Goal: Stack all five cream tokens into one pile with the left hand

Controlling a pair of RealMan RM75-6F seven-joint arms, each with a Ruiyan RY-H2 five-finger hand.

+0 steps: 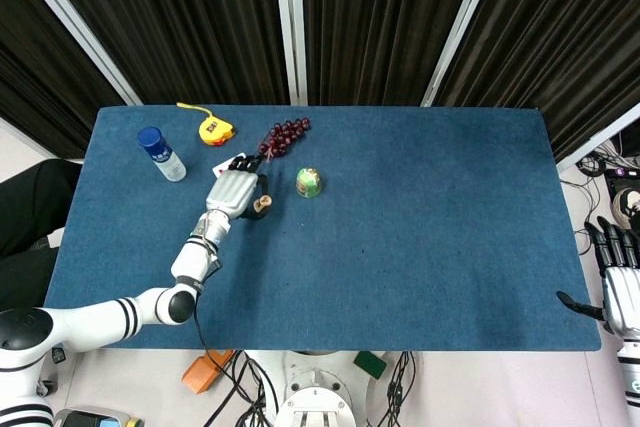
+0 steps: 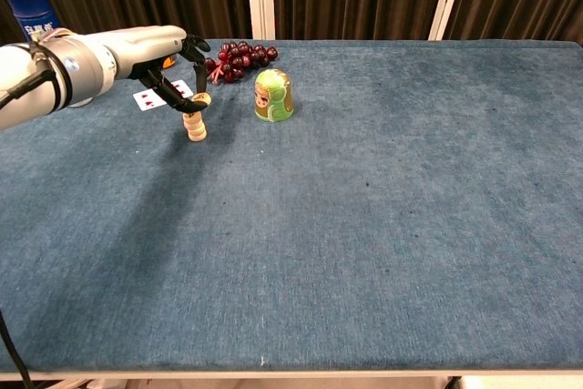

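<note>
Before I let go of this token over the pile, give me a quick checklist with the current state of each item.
1. Token held in left hand: ok, pinched at the fingertips.
2. Token lined up over pile: not yet, off to the right of its top in the chest view.
3. Token seated on the pile: cannot tell, contact too small to judge.
4. Pile upright: ok.
5. Green doll clear of the pile: ok, apart to its right.
6. All five tokens accounted for: cannot tell, pile too small to count.
</note>
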